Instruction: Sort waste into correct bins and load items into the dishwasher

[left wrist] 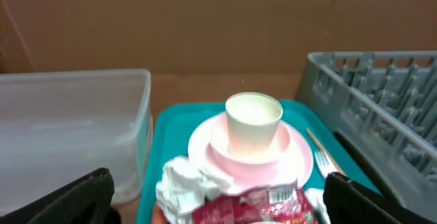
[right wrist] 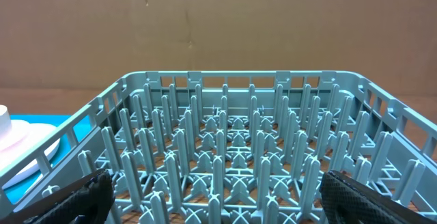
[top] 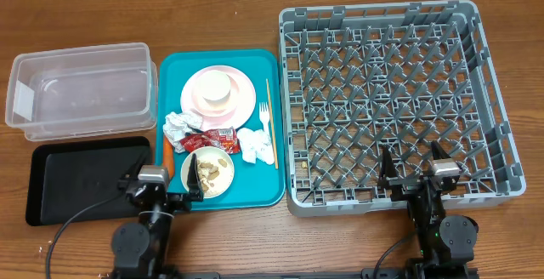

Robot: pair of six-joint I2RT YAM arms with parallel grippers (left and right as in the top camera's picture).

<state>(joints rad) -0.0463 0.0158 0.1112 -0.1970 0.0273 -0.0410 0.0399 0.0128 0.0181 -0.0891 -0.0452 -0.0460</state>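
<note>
On the teal tray point(top: 174, 66), a pale pink plate point(top: 240, 100) carries a small white cup point(top: 219, 86); both also show in the left wrist view, plate point(left wrist: 300, 157) and cup point(left wrist: 252, 123). Crumpled napkins point(top: 179, 126) point(top: 254, 145), a red wrapper point(top: 210, 138), a carrot point(top: 168, 155) and a white bowl of beige scraps point(top: 212, 175) lie in front. A fork point(top: 265, 119) and a chopstick point(top: 270, 100) lie at the tray's right. My left gripper point(top: 167, 185) is open and empty at the tray's near edge. My right gripper point(top: 411, 165) is open and empty over the grey dish rack's point(top: 395, 24) near wall.
The clear tub point(top: 81, 92) stands at the far left, with the flat black tray point(top: 85, 179) in front of it. The rack also fills the right wrist view point(right wrist: 232, 135). A brown cardboard wall stands behind the table.
</note>
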